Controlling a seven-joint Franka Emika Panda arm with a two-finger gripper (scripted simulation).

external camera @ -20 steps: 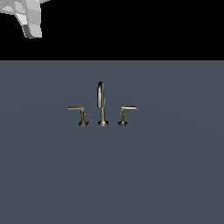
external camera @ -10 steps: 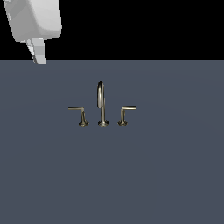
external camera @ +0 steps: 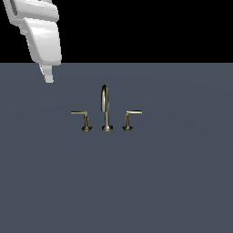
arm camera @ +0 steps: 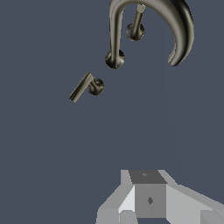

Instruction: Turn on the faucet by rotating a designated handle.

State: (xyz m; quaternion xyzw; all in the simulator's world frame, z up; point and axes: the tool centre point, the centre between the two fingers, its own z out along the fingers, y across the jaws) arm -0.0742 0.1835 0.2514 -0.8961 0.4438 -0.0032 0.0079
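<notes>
Three bronze pieces are making up the faucet (external camera: 106, 109), standing near the middle of the grey worktop (external camera: 182, 182): a tall thin arched spout (external camera: 105, 98) and a lever on either side of it. The handle (external camera: 82, 119) to be turned is sitting on the exterior view's left of the spout, a short L-shaped lever on a small round base, its thin arm jutting away from the spout. The mirror-image lever (external camera: 130, 118) on the other side is pointing the opposite way.

Judging by its look, the handle is behaving as stiff metal fixed to the worktop, free only to pivot about its post, so it is probably asking for a sideways push or a light pinch rather than a lift. Its finish is looking smooth and likely slippery, and the arm is thin, so the outer end of the arm seems the best place to take hold, giving the most leverage and keeping clear of the spout.

In the wrist view the handle (arm camera: 86, 86) is showing from above as a slim bar beside its round base. The claw (external camera: 48, 74) is hanging well apart from the faucet, high toward the exterior view's left and touching nothing; whether its jaws are spread wide or drawn narrow I cannot tell.
</notes>
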